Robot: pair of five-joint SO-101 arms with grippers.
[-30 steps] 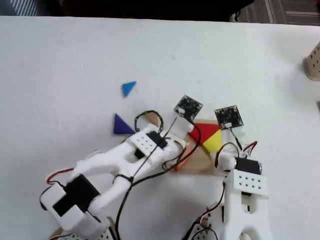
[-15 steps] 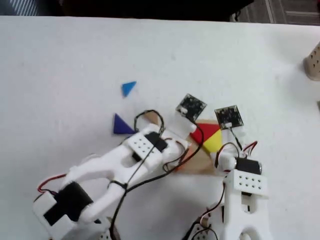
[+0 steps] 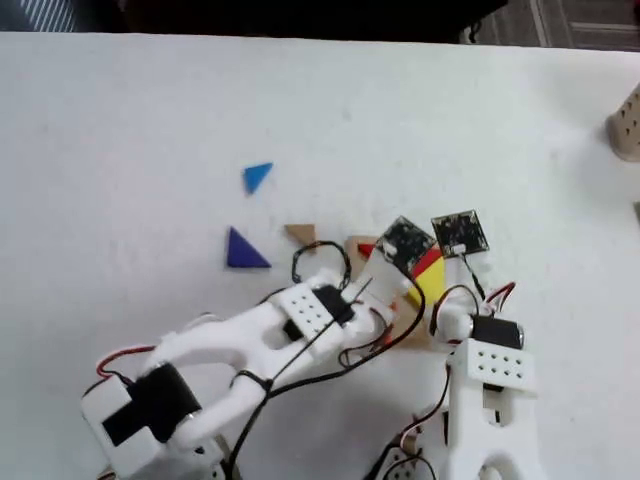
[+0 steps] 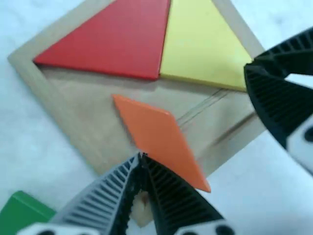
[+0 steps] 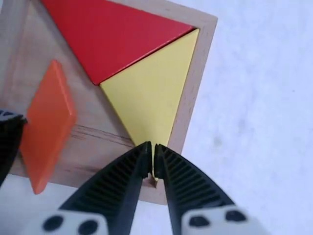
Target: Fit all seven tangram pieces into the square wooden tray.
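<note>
Wooden and square, the tray (image 4: pixel 61 115) lies on the white table (image 3: pixel 150 100) in front of both arms, and in the high view the left arm covers most of it. Inside it, a red triangle (image 4: pixel 117 39) and a yellow triangle (image 4: pixel 200 49) lie flat, touching along one straight edge, and together they fill one half of the tray. An orange parallelogram (image 4: pixel 156 134) lies on the bare wooden half, apart from both triangles. One of its ends reaches over the tray's rim, so it is not seated flat.

The left gripper (image 4: pixel 142 164) has its jaws pressed together with nothing between them. Its tips are at the long edge of the orange parallelogram, though I cannot tell whether they touch it. The right gripper (image 5: pixel 152 152) is likewise closed on nothing, and its tips hang over the narrow point of the yellow triangle, by the tray's rim.

A green piece (image 4: pixel 22 213) lies on the table just outside the tray. Farther off lie a light blue triangle (image 3: pixel 257 176), a dark blue triangle (image 3: pixel 243 249) and a small tan triangle (image 3: pixel 300 233), all apart from one another and from the tray.
</note>
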